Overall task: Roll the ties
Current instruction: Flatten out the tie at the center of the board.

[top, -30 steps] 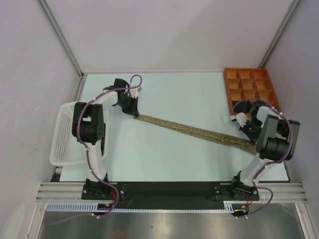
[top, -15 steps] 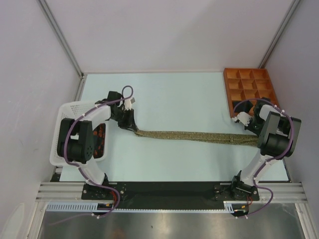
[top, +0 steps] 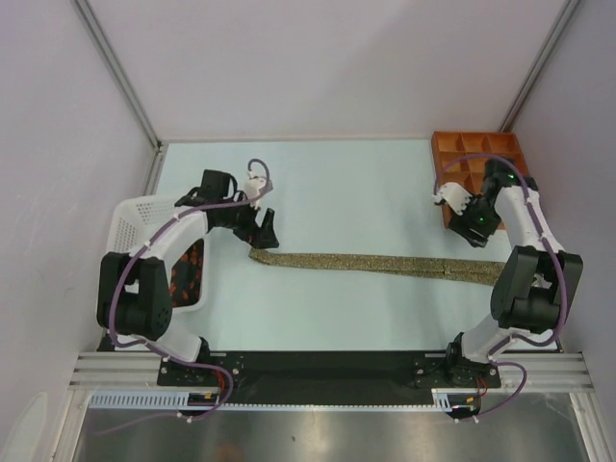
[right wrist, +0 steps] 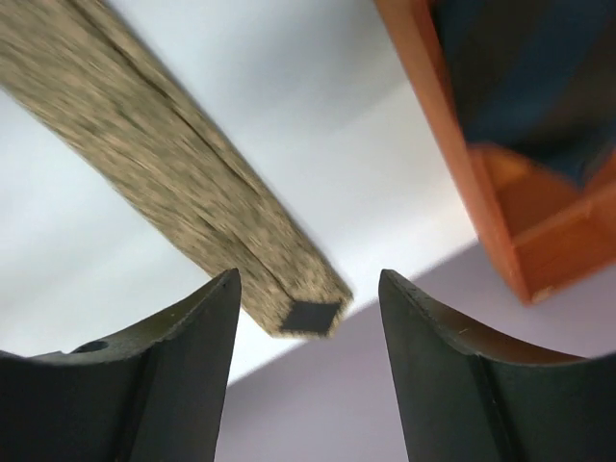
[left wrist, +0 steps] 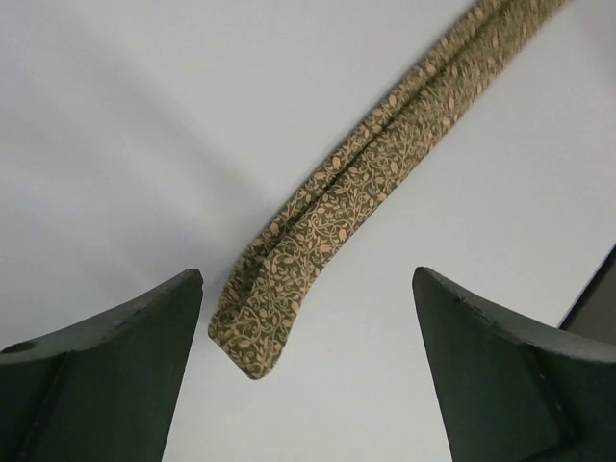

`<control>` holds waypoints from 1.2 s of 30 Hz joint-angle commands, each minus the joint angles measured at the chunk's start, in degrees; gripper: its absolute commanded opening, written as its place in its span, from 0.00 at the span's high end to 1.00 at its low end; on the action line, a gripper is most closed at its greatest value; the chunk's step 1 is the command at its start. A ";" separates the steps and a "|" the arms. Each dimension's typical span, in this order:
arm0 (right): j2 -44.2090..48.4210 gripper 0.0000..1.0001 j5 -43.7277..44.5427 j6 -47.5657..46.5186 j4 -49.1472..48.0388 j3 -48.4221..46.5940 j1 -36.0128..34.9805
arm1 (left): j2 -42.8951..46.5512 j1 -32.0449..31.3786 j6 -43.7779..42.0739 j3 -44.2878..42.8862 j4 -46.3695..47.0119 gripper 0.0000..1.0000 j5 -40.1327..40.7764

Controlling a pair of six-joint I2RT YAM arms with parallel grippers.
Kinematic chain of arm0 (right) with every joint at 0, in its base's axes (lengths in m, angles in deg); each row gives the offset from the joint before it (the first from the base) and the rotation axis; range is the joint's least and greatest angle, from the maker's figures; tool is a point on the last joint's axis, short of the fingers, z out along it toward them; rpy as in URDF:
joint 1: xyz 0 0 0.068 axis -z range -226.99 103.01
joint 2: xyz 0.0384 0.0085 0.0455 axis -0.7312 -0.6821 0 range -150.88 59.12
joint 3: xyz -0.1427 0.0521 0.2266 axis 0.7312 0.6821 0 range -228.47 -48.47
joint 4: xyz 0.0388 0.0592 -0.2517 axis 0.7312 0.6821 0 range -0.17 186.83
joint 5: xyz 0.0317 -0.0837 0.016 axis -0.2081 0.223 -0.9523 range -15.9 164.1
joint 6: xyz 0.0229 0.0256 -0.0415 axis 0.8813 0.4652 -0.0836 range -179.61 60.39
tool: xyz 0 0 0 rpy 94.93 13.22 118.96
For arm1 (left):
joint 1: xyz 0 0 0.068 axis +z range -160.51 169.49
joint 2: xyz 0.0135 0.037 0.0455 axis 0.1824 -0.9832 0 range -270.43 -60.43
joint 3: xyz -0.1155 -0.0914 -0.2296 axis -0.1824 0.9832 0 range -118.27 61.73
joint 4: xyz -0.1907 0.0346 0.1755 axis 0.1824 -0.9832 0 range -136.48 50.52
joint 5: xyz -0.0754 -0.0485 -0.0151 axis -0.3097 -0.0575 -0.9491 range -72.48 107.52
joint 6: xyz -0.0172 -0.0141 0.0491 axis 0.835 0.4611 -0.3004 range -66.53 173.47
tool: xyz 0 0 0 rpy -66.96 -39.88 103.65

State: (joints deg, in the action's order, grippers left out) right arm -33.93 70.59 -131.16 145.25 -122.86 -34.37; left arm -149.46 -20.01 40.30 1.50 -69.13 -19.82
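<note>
A pale blue-green table point(top: 356, 192) sits boxed in by 3 plain walls of a whitish lilac: back point(top: 327, 67), left point(top: 48, 173) and right point(top: 587, 144). 2 slim metal posts point(top: 117, 72) run along the back corners. At the near edge lie a black strip point(top: 327, 366) and a grooved aluminium rail point(top: 125, 369), then a dull steel sheet point(top: 327, 433). The light is soft and even.

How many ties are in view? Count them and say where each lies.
1. The olive-tan tie lies stretched flat on the table, its ends near the left gripper and the right gripper. In the white basket, dark red-flecked cloth may be another; cannot tell.
</note>
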 commanded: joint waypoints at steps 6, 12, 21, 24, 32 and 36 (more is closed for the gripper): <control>-8.08 0.44 -17.57 22.31 5.23 -7.95 -18.40 | 0.62 -17.39 -41.74 1.51 0.18 0.01 7.61; -16.62 0.47 -24.87 34.89 1.98 -14.72 -24.13 | -8.51 -21.70 -42.47 -2.69 3.46 0.01 10.01; -27.09 0.46 -30.06 42.63 -2.07 -20.44 -29.23 | -16.95 -23.90 -42.82 -7.36 3.63 0.16 12.99; -28.76 0.46 -30.68 42.81 -2.86 -20.44 -30.81 | -17.75 -23.90 -42.90 -7.71 3.72 0.36 13.79; -30.34 0.46 -34.02 43.42 -3.39 -18.25 -32.92 | -16.00 -23.73 -41.94 -6.66 2.31 0.59 12.64; -28.68 0.46 -34.11 44.82 -4.61 -18.07 -33.72 | -11.70 -19.97 -38.69 -6.74 0.92 0.26 10.38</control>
State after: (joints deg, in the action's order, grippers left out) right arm -64.10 38.61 -88.17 142.54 -140.91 -67.41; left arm -166.18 -43.33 -0.50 -4.51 -66.66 -6.62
